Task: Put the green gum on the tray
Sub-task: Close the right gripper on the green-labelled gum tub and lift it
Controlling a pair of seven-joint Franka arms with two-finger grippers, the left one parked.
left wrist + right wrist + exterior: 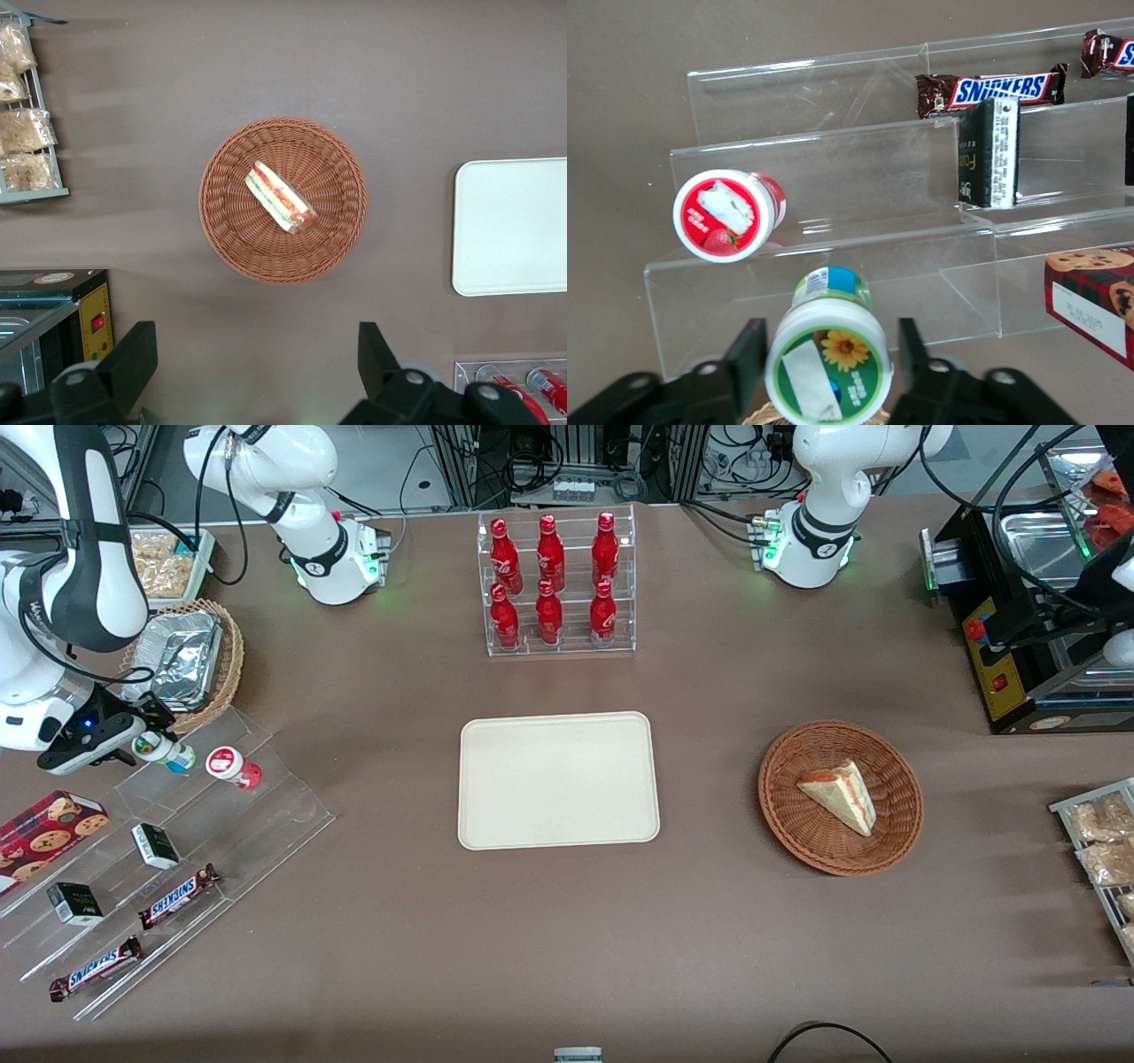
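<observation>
Hand: the working arm's hand (133, 742) sits at the working arm's end of the bench, over the upper step of a clear acrylic stepped rack (221, 815); in the wrist view the hand (829, 363) has one dark finger (744, 354) on each side of the green gum.
Hand state: the fingers are spread slightly wider than the bottle; a thin gap shows on each side of the lid, so I cannot tell whether they touch it.
Green gum: the green gum (165, 751) stands tilted on the rack's upper step, its white lid with the green and yellow flower mark (826, 358) facing the wrist camera, right between the fingers.
Red gum: a similar bottle with a red and white lid (232, 766) lies just beside the green gum on the next step down, nearer the middle of the bench, outside the fingers (728, 215).
Tray: the cream tray (558, 779) lies flat at the middle of the bench, well apart from the hand and the green gum.
Rack contents: two Snickers bars (180, 895) and two small dark boxes (155, 845) lie on the lower steps and a cookie packet on the upper step, nearer the front edge.
Other: a foil tray in a wicker basket (182, 657) sits just beside the hand, toward the bench's back edge.
</observation>
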